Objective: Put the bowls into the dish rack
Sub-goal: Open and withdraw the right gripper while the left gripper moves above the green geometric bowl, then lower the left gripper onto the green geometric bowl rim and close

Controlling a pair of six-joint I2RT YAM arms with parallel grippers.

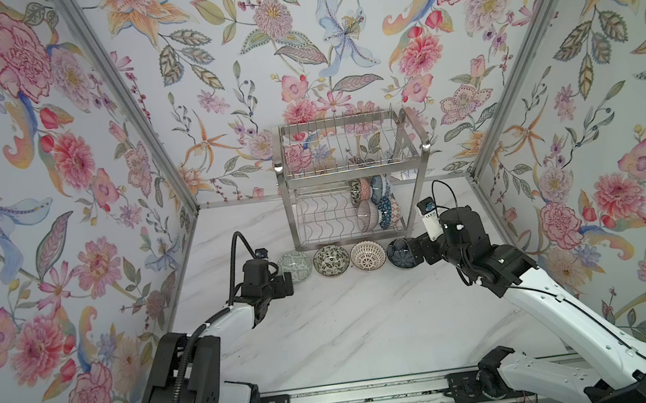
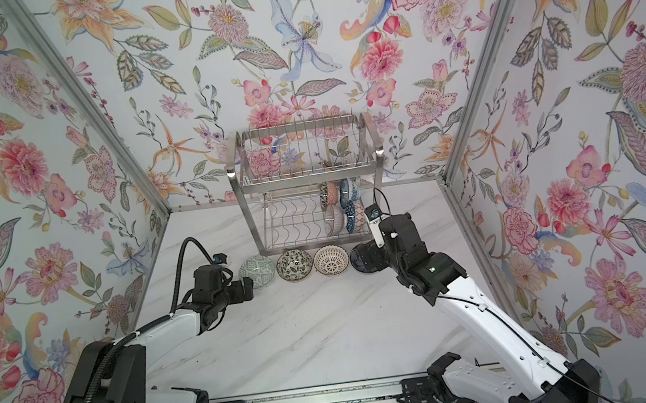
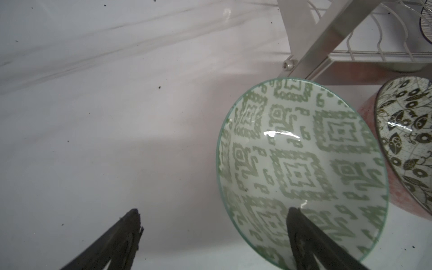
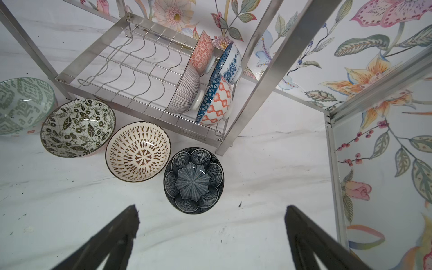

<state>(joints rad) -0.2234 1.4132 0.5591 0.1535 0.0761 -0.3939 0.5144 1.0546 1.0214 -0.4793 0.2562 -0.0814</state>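
Bowls (image 1: pixel 332 260) first: in both top views you see four in a row on the table (image 1: pixel 349 325), just in front of the dish rack (image 1: pixel 351 170); four more stand inside it, low down; the green bowl (image 1: pixel 297 265) is by the left gripper (image 1: pixel 288 284), the dark bowl (image 1: pixel 398 254) by the right gripper (image 1: pixel 413 248). Left wrist view: jaws wide, rim between them, one finger (image 3: pixel 301 236) over the bowl; the top views hide that. Right wrist view: jaws wide, empty; your dark bowl lies just ahead.
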